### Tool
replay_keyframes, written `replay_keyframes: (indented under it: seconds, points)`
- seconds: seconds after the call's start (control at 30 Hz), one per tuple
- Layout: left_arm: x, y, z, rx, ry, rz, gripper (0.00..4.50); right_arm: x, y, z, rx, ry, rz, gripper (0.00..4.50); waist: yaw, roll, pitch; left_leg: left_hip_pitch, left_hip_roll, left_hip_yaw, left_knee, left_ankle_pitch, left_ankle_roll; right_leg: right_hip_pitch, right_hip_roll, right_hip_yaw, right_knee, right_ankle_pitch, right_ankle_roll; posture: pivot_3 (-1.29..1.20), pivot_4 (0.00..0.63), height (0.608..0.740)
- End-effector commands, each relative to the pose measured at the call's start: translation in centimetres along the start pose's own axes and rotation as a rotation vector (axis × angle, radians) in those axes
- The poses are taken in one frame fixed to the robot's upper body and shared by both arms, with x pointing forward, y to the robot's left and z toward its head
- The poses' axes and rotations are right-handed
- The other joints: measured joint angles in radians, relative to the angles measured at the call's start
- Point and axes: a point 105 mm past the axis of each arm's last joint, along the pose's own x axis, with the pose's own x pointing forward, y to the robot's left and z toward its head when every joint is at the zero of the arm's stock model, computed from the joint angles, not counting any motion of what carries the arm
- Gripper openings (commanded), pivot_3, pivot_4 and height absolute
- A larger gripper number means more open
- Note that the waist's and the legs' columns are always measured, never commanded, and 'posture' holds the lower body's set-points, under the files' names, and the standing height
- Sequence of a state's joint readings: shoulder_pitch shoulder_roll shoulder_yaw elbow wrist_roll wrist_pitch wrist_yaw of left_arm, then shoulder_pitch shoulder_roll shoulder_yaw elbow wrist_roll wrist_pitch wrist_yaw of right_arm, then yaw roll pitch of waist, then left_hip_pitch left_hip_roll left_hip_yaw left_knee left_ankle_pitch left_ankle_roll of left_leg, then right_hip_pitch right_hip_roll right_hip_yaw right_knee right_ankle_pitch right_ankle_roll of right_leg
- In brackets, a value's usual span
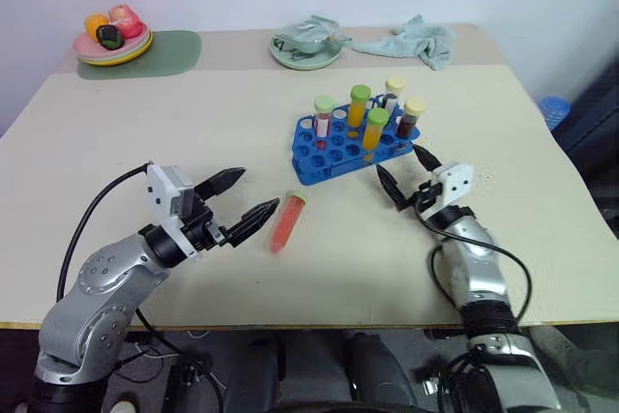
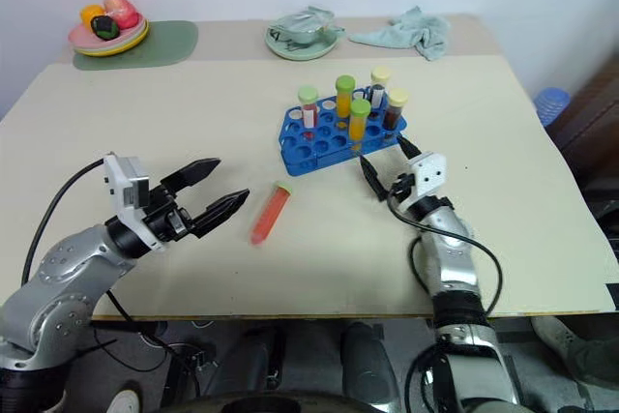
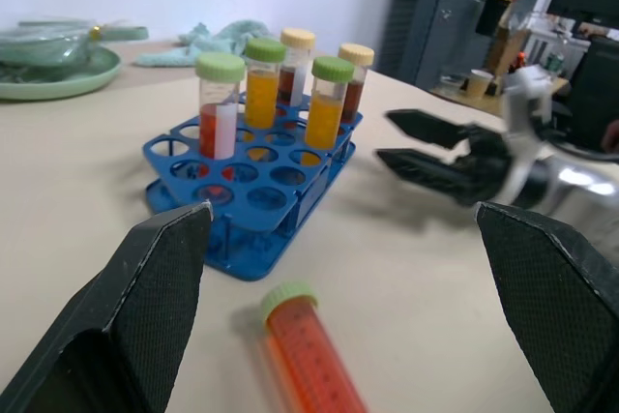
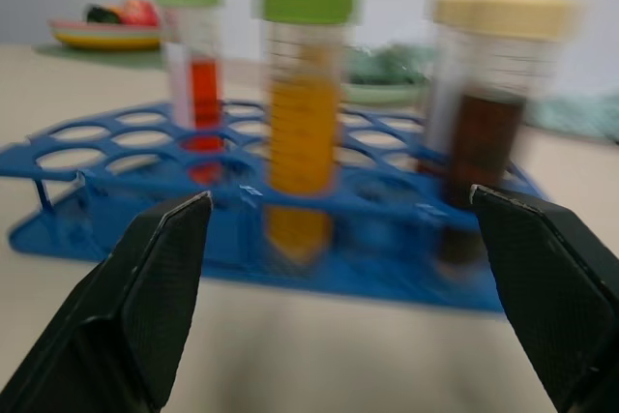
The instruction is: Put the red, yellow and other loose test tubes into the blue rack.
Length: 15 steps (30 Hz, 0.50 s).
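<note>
Left gripper (image 1: 253, 195), jaws spread and empty, sits nearest my loose red tube (image 1: 287, 221), which lies lengthwise, cap toward the blue rack (image 1: 343, 147).

A blue plastic rack (image 1: 340, 147) of round holes stands on the table, holding 5 upright capped tubes: 1 red, 2 orange-yellow, 2 dark brown. 1 loose clear tube of orange-red liquid with a green cap (image 1: 287, 221) lies flat just beside the rack's near corner, cap toward it.
</note>
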<state>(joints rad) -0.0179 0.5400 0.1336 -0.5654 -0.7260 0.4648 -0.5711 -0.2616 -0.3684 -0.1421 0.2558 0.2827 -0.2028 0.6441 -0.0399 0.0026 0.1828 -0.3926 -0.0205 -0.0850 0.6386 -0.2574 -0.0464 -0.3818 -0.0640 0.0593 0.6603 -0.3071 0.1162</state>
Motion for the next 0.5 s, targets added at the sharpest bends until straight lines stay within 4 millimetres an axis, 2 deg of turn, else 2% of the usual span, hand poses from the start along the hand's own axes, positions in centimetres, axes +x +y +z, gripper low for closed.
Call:
replay_keyframes:
  seconds: [0.03,0.1,0.27,0.33,0.4,0.5]
  points:
    - [0.2,0.4,-0.7,0.036,0.078,0.059,4.50,-2.9,-1.7,3.7,0.008,0.081,0.124,4.37,0.005,0.000,0.000,0.000,0.000,0.000,0.000,0.000,0.000,0.000,0.000,0.000,-0.001,0.000,0.000,0.00,0.150,0.740]
    - [0.3,0.5,-1.2,0.030,0.126,0.071,4.50,-5.0,-1.9,4.6,0.033,0.182,0.224,4.37,0.005,-0.001,0.000,-0.001,0.000,0.000,-0.001,0.000,0.000,0.001,0.000,0.000,-0.003,0.000,0.000,0.00,0.150,0.740]
    - [0.5,0.8,-2.4,0.000,0.284,0.063,4.50,-8.8,-2.1,5.6,0.027,0.339,0.378,4.37,-0.002,-0.003,0.001,0.002,0.001,0.000,-0.003,0.000,0.001,0.003,0.002,0.000,-0.004,0.000,0.000,0.00,0.150,0.740]
    - [0.8,0.6,-2.4,-0.017,0.323,0.038,4.50,-9.5,-2.4,5.9,0.019,0.362,0.390,4.37,0.000,-0.005,0.001,0.002,0.000,0.000,-0.003,0.000,0.001,0.003,0.002,0.000,-0.004,0.000,0.000,0.00,0.150,0.740]
    - [0.5,1.4,-3.6,-0.030,0.477,0.096,4.50,-10.2,-2.1,6.1,0.010,0.387,0.443,4.37,0.001,-0.005,0.002,0.002,0.000,0.000,-0.003,0.000,0.001,0.003,0.001,0.000,-0.004,0.000,0.000,0.00,0.150,0.740]
    - [1.9,1.6,-2.9,-0.047,0.537,0.099,4.50,-10.7,-1.8,6.3,-0.020,0.408,0.503,4.37,0.002,-0.008,0.003,0.002,0.000,0.000,-0.002,0.000,0.001,0.004,0.001,-0.001,-0.005,0.000,0.001,0.00,0.150,0.740]
